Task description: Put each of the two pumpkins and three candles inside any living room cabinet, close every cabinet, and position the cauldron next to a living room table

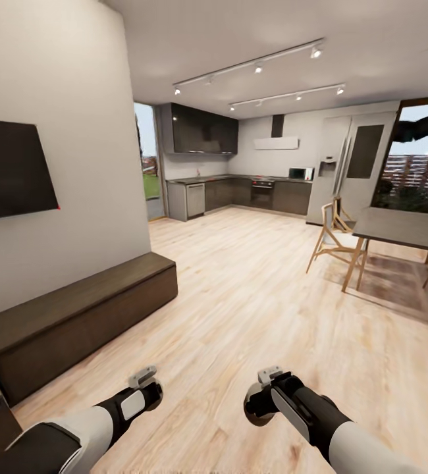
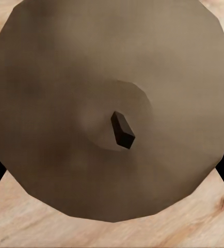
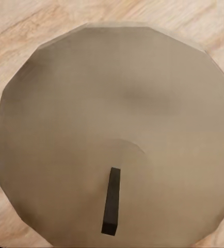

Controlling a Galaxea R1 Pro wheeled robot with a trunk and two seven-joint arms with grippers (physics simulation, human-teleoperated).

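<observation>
A candle (image 2: pixel 107 103) is clamped in the left gripper (image 1: pixel 145 380), another candle (image 3: pixel 117 139) in the right gripper (image 1: pixel 270 378). The cabinet (image 1: pixel 76 316), at left, should be approached squarely, both candles kept level.

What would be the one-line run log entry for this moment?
left candle: held | right candle: held | cabinet: left of robot | floor: wood

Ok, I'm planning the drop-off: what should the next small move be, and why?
Probably turn the base left toward the cabinet: a candle sits close before the left tool, another candle before the right tool, and the cabinet lies off to the left.
</observation>
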